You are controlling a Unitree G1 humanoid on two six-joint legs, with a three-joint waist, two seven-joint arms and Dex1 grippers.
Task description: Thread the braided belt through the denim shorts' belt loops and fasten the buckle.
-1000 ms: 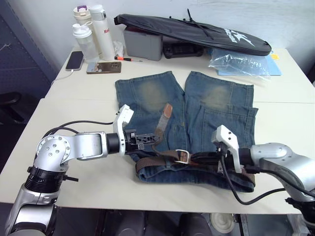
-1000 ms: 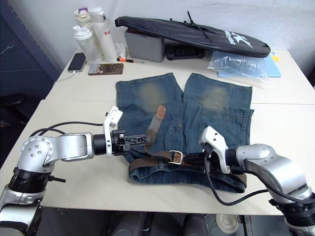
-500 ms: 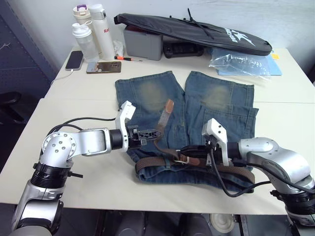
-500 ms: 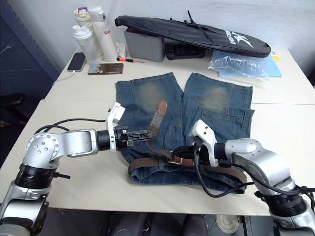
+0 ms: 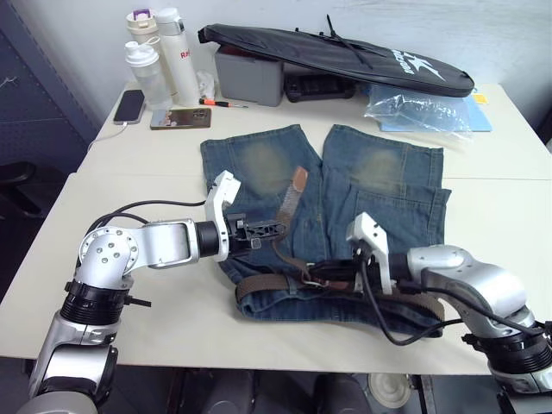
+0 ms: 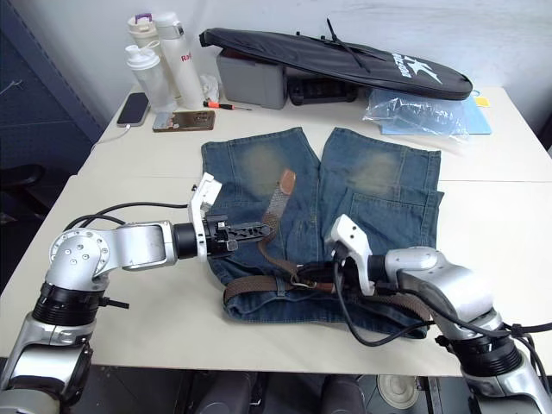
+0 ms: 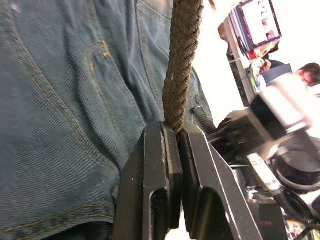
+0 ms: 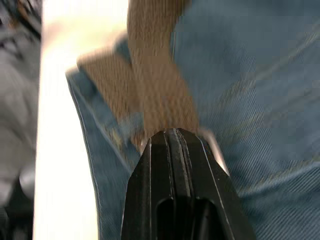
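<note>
Your left gripper point(image 5: 274, 229) pinches the braided belt point(image 5: 288, 207) at center frame, over the denim shorts point(image 5: 379, 185). Your right gripper point(image 5: 312, 276) clamps the belt beside the buckle point(image 6: 304, 277).

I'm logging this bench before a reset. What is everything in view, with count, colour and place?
denim shorts: 1, faded blue, table centre
braided belt: 1, brown, along waistband, tip lifted over left leg
buckle: 1, silver, waistband middle
bottles: 3, white and beige, far left
phones: 2, far left
black bag: 1, far edge, on grey box
plastic bag: 1, clear, far right
table: 1, cream
left gripper: shut on braided belt
right gripper: shut, at buckle
</note>
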